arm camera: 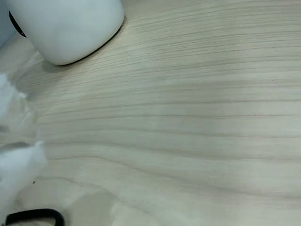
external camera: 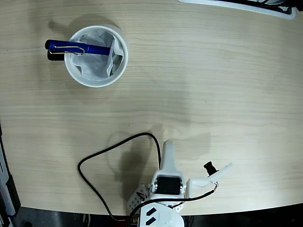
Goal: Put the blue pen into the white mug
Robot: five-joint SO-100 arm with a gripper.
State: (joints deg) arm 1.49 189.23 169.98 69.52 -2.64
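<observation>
The white mug (external camera: 97,83) stands at the upper left of the fixed view, with crumpled white paper inside. The blue pen (external camera: 71,46) lies slanted in it; its clip end juts out over the left rim, above the black handle (external camera: 53,56). My gripper (external camera: 167,144) is far from the mug, low near the table's front edge, pointing towards the far side. Its jaws look like one narrow white tip with nothing between them. In the wrist view the mug (arm camera: 70,28) fills the top left corner, and a blurred white finger (arm camera: 14,169) shows at the left edge.
A black cable (external camera: 102,153) loops over the table left of the arm's base (external camera: 161,213), and shows as a cable (arm camera: 37,216) at the bottom left of the wrist view. A white-edged object (external camera: 246,5) lies at the far right corner.
</observation>
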